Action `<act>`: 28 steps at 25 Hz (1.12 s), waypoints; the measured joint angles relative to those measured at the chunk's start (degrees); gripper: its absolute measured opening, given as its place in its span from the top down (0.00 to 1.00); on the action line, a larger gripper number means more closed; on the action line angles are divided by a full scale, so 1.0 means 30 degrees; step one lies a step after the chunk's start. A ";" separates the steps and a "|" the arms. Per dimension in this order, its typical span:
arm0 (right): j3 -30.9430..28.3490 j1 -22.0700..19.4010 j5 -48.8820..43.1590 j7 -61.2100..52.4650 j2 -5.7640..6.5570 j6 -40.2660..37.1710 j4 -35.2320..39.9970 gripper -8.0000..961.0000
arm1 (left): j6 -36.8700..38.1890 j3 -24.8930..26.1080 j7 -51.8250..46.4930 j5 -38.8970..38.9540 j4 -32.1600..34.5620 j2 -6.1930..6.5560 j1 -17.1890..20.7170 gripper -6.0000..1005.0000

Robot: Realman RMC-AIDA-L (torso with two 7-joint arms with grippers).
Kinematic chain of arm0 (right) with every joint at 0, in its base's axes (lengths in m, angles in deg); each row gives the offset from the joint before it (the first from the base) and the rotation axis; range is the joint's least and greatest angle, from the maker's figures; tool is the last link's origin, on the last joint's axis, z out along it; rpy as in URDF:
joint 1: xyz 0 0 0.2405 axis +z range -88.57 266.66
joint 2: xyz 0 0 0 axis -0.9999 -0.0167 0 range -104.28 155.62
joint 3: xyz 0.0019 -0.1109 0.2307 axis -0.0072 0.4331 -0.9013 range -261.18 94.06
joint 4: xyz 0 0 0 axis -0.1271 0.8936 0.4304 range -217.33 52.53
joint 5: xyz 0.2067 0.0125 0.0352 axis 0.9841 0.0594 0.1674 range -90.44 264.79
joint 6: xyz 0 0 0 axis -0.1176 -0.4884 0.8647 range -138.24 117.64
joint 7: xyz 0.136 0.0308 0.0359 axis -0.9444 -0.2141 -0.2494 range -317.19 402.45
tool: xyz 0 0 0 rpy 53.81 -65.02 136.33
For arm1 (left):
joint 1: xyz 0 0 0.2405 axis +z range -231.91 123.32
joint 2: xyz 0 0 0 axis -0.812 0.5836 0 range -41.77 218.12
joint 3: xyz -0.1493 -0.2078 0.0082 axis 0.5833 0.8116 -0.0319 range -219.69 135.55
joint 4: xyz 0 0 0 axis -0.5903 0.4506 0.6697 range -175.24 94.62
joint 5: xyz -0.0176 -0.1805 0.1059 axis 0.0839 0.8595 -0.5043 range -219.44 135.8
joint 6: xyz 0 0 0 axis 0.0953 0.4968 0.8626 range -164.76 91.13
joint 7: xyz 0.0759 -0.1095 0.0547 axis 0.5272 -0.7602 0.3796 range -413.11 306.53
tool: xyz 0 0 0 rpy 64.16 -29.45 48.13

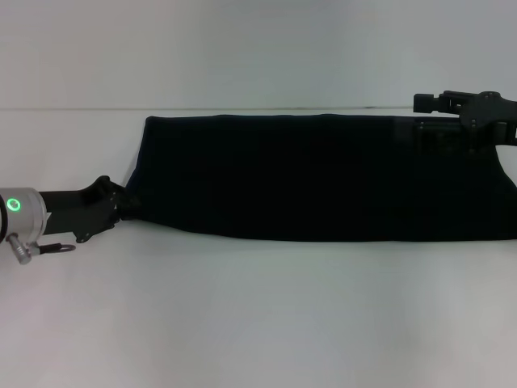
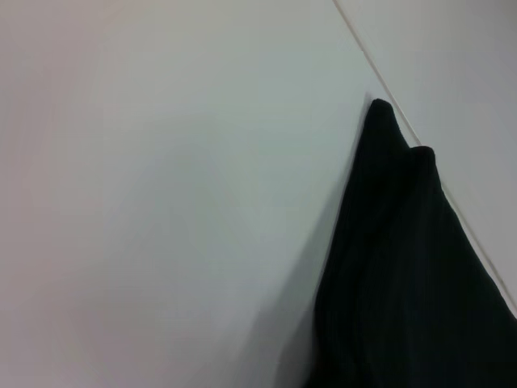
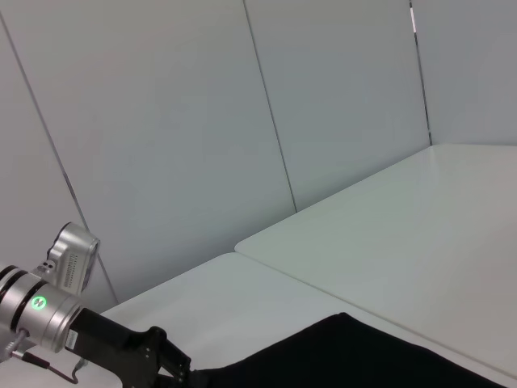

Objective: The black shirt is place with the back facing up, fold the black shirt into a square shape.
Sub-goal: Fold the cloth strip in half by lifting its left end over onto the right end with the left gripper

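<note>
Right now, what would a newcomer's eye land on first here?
The large plain black soft cloth shirt, folded into a long band across the far half of the white table. Next, the left claw at the band's near-left corner, and the right claw over its far-right corner.

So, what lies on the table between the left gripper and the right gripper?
Only the black shirt, folded into a long band, spans the stretch in the head view, from the left gripper at its near left corner to the right gripper at its far right end.
</note>
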 joint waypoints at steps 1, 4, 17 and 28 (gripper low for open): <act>-0.0001 -0.0013 0.0025 -0.0003 0.0001 0.0003 0.0000 0.13 | -0.0018 0.0000 0.0059 0.0000 0.0001 0.0005 0.0005 0.67; 0.0000 -0.0032 0.0114 0.0000 0.0001 0.0048 -0.0001 0.13 | -0.0026 0.0001 0.0197 -0.0001 0.0001 0.0016 0.0019 0.79; -0.0001 -0.0189 0.0145 -0.0148 -0.0201 0.0677 -0.0173 0.13 | 0.2432 0.0960 0.3980 0.0241 0.0474 0.0107 0.0979 0.97; 0.0030 0.0190 0.0205 -0.0492 -0.0805 0.1249 -0.0208 0.13 | 0.5696 0.2156 0.5987 0.0097 0.3562 0.0321 0.3987 0.96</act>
